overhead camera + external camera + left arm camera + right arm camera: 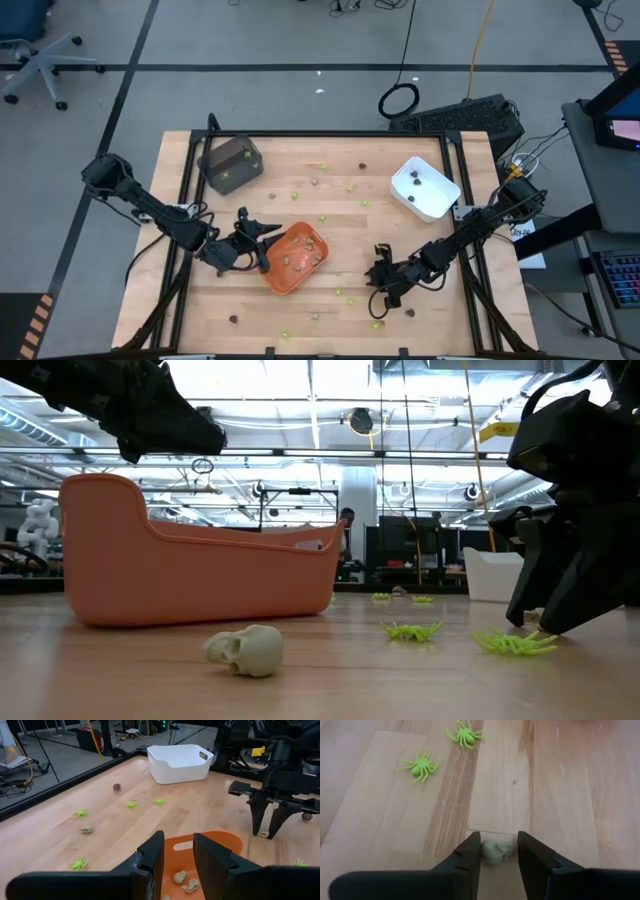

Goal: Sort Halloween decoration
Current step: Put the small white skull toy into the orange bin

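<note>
While the Halloween decoration (322, 217) lies scattered over most of the wooden surface (420, 240), one tan-grey skull (496, 851) sits on the wood right between the fingers of the right hand (498, 854), near the front right part of the surface. That hand's fingers stand on either side of the skull and seem to be pinching it across its width, though real contact cannot be confirmed. The piece looks like light, hard moulded plastic: stiff, rounded and probably slippery, so a squeeze across its broadest middle looks safest, low near the wood. The lime-green spiders (420, 767) nearby look soft and thin-legged, better taken by the body. More skulls already lie in the orange tray (296, 257), above which the left hand (175, 852) hovers, its fingers a little apart and holding nothing. A white tray (424, 188) and a dark grey tray (230, 164) sit farther back. No brand, label or writing can be read on any of it.
</note>
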`<state>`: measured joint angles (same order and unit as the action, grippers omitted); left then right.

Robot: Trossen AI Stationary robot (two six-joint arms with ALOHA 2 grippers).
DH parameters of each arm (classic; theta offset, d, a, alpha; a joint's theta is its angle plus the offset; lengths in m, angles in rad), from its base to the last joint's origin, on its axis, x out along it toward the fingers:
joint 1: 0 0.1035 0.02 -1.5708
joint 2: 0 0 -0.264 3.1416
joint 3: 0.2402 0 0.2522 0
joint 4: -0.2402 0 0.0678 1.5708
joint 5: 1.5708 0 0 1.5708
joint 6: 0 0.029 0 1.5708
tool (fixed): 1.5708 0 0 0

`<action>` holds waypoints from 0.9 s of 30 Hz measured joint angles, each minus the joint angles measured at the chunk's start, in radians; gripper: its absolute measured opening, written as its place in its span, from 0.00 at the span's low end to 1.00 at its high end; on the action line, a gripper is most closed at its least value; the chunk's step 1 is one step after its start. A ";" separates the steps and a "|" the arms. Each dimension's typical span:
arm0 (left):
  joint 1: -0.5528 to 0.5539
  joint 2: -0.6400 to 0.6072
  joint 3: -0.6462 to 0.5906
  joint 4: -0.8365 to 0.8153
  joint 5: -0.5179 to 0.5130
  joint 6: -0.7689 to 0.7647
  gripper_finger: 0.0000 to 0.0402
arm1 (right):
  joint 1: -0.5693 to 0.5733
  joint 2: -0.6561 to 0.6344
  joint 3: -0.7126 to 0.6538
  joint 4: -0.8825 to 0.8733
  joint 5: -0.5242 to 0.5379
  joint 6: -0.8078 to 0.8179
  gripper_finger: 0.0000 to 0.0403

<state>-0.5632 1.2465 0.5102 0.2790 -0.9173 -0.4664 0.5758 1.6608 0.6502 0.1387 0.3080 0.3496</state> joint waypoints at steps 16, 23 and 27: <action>0.000 0.000 0.000 0.000 0.000 0.000 0.25 | 0.000 0.003 -0.002 0.068 0.012 -0.095 0.21; 0.000 0.000 0.000 0.000 0.000 0.000 0.25 | -0.001 0.003 -0.002 0.126 0.037 -0.152 0.21; 0.000 0.000 0.000 0.001 0.000 0.000 0.25 | -0.001 0.003 -0.002 0.189 0.044 -0.225 0.21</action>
<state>-0.5632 1.2465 0.5102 0.2798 -0.9169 -0.4660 0.5751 1.6634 0.6479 0.3280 0.3520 0.1242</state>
